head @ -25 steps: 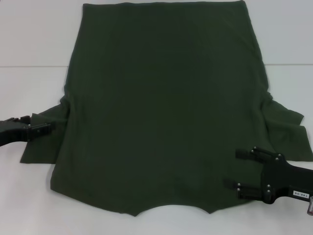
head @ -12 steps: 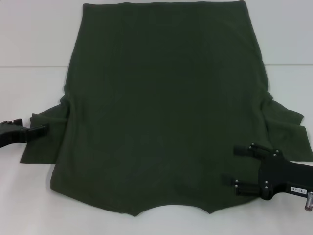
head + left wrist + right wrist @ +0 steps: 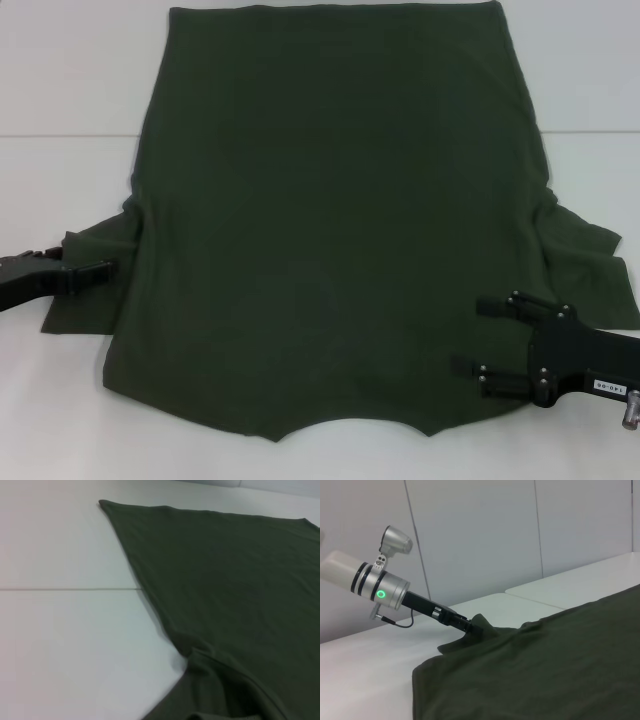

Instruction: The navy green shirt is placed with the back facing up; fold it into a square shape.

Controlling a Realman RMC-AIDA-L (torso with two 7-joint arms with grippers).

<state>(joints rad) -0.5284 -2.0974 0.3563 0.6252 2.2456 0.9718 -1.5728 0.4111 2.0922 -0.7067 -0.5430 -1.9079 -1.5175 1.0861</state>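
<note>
The right gripper [image 3: 478, 338] hovers over the shirt's [image 3: 330, 230] near right corner, jaws spread over the cloth. The left gripper [image 3: 104, 270] is open at the left sleeve. The shirt lies flat on the table [image 3: 70, 80], hem farthest away.

Head view overhead, wrist views low, sharing shirt [image 3: 330, 220]

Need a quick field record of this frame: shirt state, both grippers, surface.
garment: dark olive-green short-sleeved cotton shirt, spread flat, plain side up, not yet folded
collar: at the near edge, notch toward the robot
sleeves: sticking out on both sides, rumpled
left gripper: at the left sleeve's edge; right wrist view shows its tip in lifted sleeve fabric
right gripper: open, over the shirt's near right corner, nothing between the fingers
surface: white table
</note>
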